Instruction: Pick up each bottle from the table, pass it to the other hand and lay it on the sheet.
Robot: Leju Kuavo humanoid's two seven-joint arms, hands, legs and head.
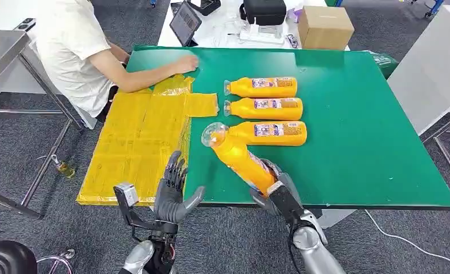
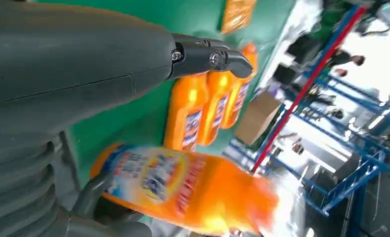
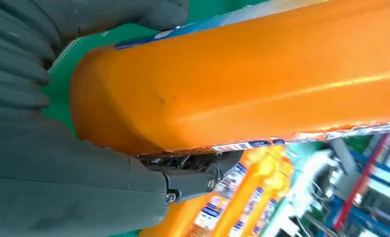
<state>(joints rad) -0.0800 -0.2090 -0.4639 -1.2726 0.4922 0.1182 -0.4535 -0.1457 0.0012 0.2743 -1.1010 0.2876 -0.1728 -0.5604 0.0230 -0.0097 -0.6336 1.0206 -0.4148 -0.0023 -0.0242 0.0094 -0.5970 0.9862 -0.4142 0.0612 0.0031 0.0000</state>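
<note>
My right hand [image 1: 278,189] grips the lower end of an orange bottle [image 1: 236,154] and holds it tilted above the green table's [image 1: 353,160] front edge, its clear cap pointing up and left. The right wrist view has that bottle [image 3: 252,74] wrapped by my fingers. My left hand [image 1: 174,191] hovers open just left of it, fingers spread, over the edge of the yellow sheet [image 1: 137,142]. From the left wrist the held bottle [image 2: 183,185] appears close by the left hand [image 2: 74,84]. Three more orange bottles [image 1: 265,108] lie in a row on the table.
A person in a white shirt [image 1: 74,51] sits at the table's far left with a hand on the sheet's far end. Behind the table stand a cardboard box [image 1: 324,27], a tablet [image 1: 185,23] and a black case [image 1: 263,11]. A metal table [image 1: 5,51] stands at left.
</note>
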